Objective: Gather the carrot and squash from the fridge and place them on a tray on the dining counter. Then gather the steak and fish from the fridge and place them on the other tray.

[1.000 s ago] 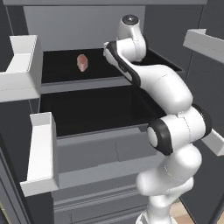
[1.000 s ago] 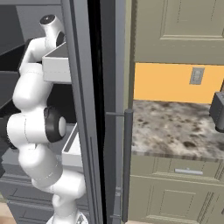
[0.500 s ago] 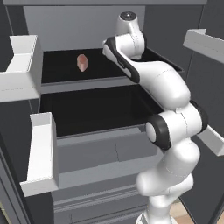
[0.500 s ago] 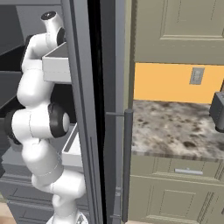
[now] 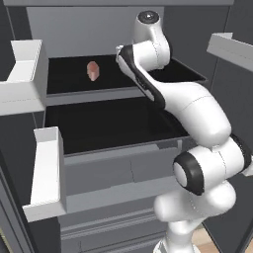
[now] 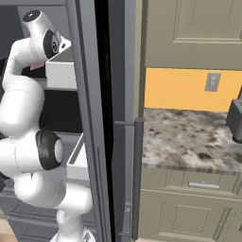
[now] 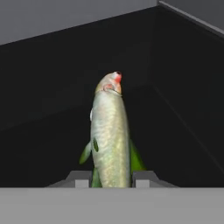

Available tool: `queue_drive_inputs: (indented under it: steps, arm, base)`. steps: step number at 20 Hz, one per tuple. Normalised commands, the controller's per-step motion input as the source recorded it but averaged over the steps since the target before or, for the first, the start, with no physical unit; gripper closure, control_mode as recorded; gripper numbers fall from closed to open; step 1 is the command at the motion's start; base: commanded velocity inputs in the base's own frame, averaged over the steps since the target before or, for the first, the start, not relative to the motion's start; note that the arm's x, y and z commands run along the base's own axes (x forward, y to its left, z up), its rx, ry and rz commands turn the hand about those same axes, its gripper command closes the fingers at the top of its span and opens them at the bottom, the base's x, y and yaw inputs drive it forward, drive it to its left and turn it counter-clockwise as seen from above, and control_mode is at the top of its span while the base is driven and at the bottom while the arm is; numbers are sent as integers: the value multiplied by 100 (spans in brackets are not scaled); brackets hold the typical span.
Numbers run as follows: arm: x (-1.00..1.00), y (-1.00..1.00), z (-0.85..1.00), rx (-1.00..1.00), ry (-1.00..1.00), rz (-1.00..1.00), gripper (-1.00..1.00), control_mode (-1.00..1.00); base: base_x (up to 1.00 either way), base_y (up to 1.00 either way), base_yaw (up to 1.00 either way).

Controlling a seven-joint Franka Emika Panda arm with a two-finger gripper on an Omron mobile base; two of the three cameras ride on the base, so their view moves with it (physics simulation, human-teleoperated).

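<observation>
Since a second ago, the arm has begun drawing back from the upper fridge shelf [image 5: 163, 74].
Hand [image 7: 113, 179] pinches the fish [image 7: 109, 140] at frame centre; steak [image 5: 92, 70] lies upper left.

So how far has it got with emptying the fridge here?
Done: no carrot or squash shows on the fridge shelves, though the trays are not in view to confirm. In hand: the jaws are shut on the fish, on the upper shelf. Left: carry the fish to its tray, then fetch the pinkish piece, probably the steak, lying on the upper shelf.
</observation>
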Motion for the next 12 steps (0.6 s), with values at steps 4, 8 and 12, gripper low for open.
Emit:
queue_drive_inputs:
  steps: [4, 8, 12]
  arm:
    - [-99, 7, 19, 0, -9, 0, 100, -100]
    - [-100, 3, 15, 2, -9, 0, 100, -100]
    - [-100, 0, 13, 4, -8, 0, 100, -100]
  base:
    - [0, 0, 0]
    - [0, 0, 0]
    - [0, 0, 0]
